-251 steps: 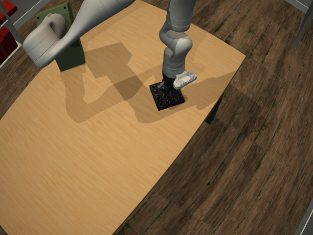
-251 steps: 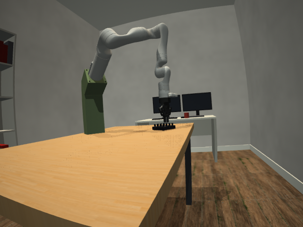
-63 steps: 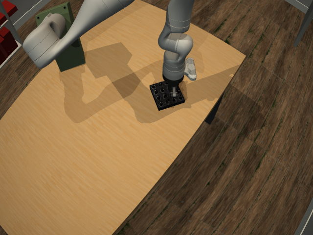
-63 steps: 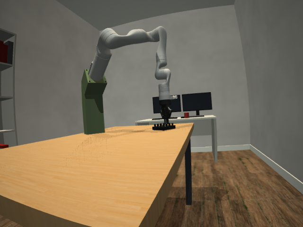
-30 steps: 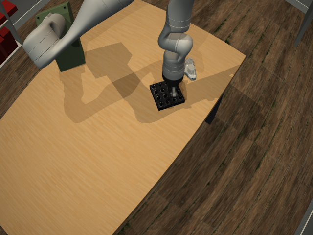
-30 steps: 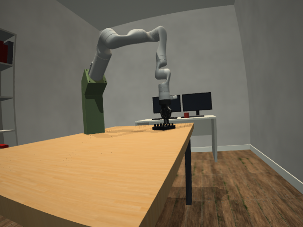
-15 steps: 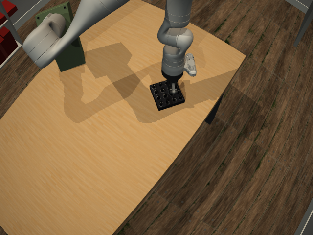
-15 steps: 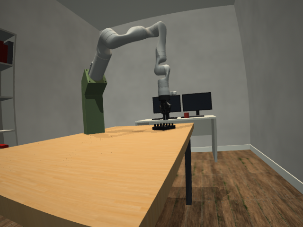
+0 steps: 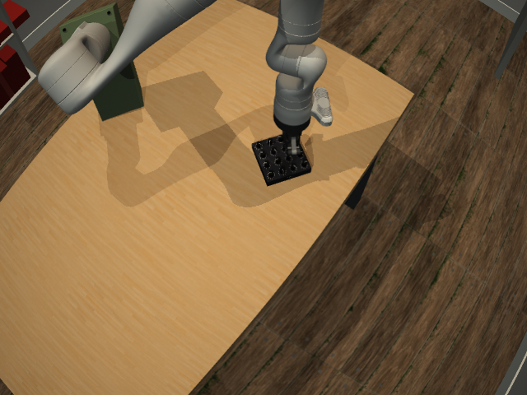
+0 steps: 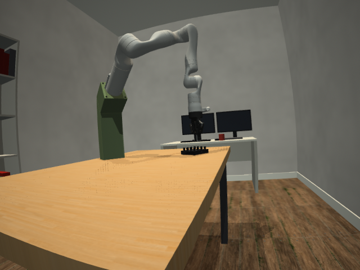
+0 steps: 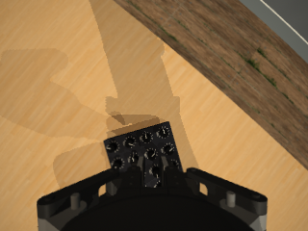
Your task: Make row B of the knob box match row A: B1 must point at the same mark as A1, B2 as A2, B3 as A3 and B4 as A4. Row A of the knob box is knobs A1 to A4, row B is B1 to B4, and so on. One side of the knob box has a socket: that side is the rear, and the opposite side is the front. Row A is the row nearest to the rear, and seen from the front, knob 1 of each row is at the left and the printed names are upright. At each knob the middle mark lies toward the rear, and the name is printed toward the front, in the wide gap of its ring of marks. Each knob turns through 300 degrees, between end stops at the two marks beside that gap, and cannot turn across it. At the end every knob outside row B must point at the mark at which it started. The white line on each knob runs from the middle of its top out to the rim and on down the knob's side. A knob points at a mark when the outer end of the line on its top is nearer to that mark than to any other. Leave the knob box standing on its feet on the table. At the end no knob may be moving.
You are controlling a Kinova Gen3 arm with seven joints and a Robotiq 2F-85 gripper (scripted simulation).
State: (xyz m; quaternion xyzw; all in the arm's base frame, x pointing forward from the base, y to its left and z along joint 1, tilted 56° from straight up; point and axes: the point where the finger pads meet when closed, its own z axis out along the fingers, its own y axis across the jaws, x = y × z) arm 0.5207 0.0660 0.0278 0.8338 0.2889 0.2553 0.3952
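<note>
The worktop (image 9: 148, 271) (image 10: 116, 203) (image 11: 48, 24) carries the knob box (image 9: 278, 166) (image 10: 194, 152) (image 11: 125, 153), which lies near the right-hand corner of the worktop in the top view, inward from the long edge that runs down and left from that corner. The box sits level, its knobs upward, its sides turned at an angle to that long edge.

The arm (image 9: 293, 97) (image 10: 162, 39) rises from a green pedestal (image 9: 121, 99) (image 10: 112, 136) at the worktop's upper left edge in the top view, and reaches across so that its last links drop almost straight down over the box. The gripper (image 9: 293, 149) (image 10: 197, 140) (image 11: 152, 164) points down above the side of the box away from the worktop's lower left corner, its fingertips higher than the knob tops in the exterior view. Its jaws stand slightly spread, with a narrow gap between them and nothing pinched. In the wrist view, knobs show below and through that gap; the gripper hides part of the box, and the printed names are too small to read.

Beyond the worktop's far edge in the exterior view, a white desk (image 10: 253, 165) bears two monitors (image 10: 234, 120) and a red cup (image 10: 221, 136)
</note>
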